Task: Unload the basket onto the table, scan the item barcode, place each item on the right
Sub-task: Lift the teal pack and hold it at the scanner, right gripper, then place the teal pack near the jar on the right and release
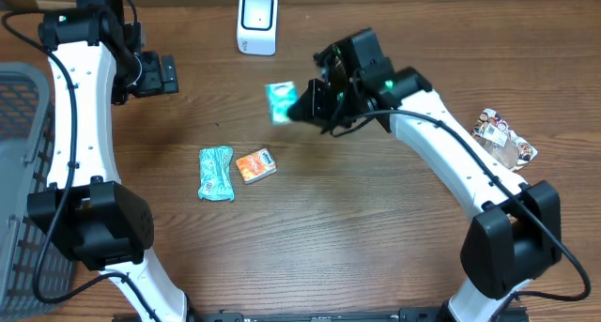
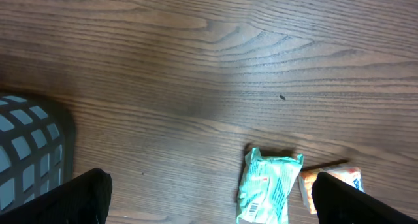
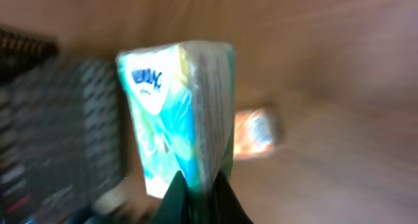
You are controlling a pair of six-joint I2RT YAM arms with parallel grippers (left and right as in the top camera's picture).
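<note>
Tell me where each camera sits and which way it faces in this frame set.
Overhead: fixed above, looking straight down on the table; both arms, left gripper and right gripper show.
Left wrist: looks down at a green packet and basket; its open fingers frame the bottom corners.
Right wrist: blurred, faces the teal pack pinched between its fingers.
Shared: overhead and left wrist both show the green packet.

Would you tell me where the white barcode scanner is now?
In the overhead view, the barcode scanner stands at the far edge of the table, just beyond the teal tissue pack the right gripper holds.
</note>
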